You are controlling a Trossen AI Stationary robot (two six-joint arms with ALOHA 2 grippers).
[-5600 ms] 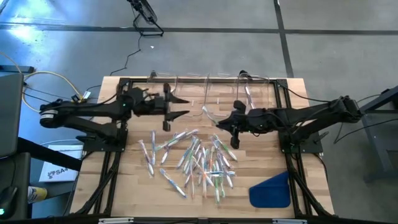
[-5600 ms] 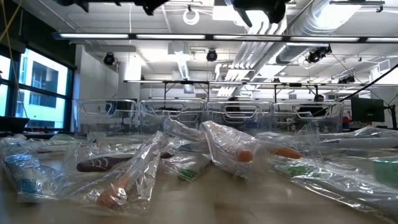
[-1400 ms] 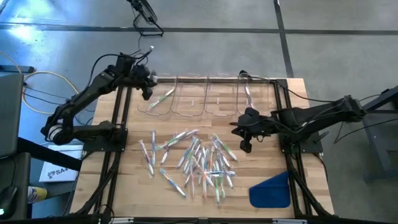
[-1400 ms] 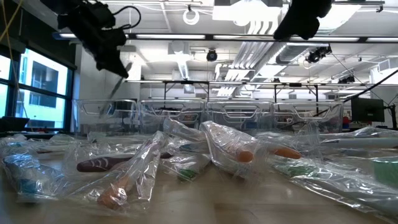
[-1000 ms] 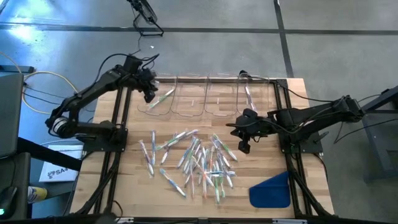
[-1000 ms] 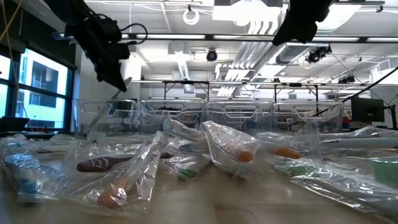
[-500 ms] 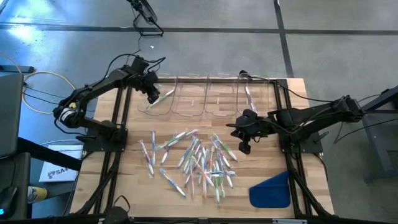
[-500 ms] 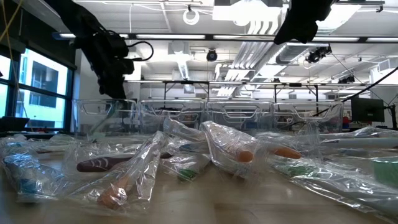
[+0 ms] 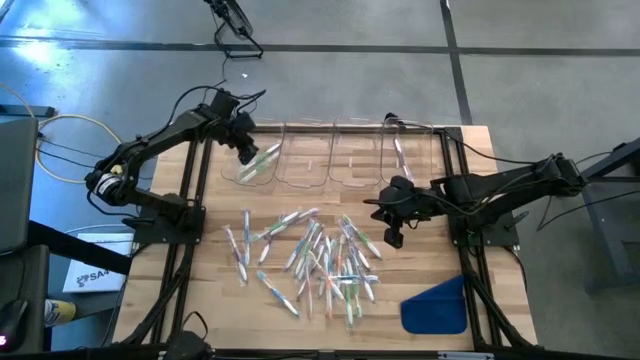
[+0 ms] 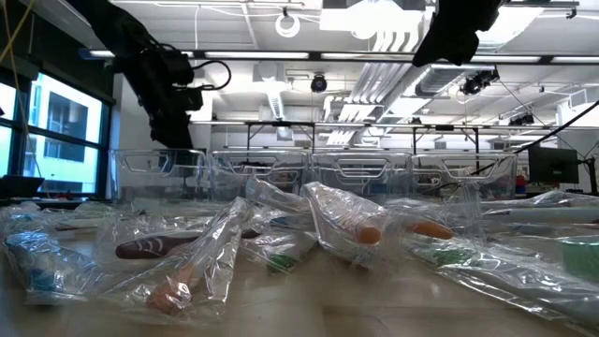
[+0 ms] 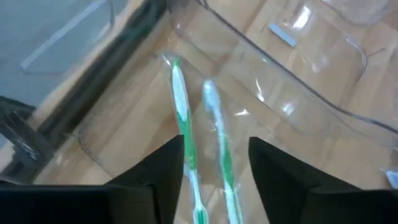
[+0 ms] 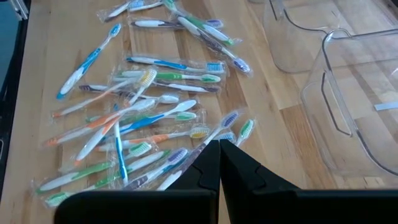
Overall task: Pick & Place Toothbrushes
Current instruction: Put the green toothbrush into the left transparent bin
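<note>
Left gripper spread over the far-left bin, two green brushes below it

The left gripper [image 9: 247, 152] hangs above the clear plastic bin [image 9: 243, 172] standing at about eleven o'clock on the pale wooden table [image 9: 215, 290]. Its dark fingers [image 11: 158, 171] are parted and grip nothing. Seen from the left wrist, two wrapped toothbrushes with green-and-white handles [image 11: 182, 118] lie side by side on the bin's floor, showing in the gap between the fingers.

Three more clear bins [image 9: 335, 165] stand in a row along the twelve o'clock edge; the one nearest one o'clock has a slim brush [image 9: 399, 155] in it.

The right gripper [image 9: 392, 236] sits just right of the table's centre, its fingers [image 12: 239, 168] pressed together with nothing between them. At its seven o'clock side lies the loose heap of thin wrapped toothbrushes [image 9: 315, 260], whitish with green, blue, orange and purple colouring, spread across the middle of the table. From the right wrist the heap [image 12: 146, 106] lies fanned out just beyond the closed fingertips, not touching them.

A flat blue cloth-like piece [image 9: 435, 305] rests at about five o'clock, well apart from the heap
</note>
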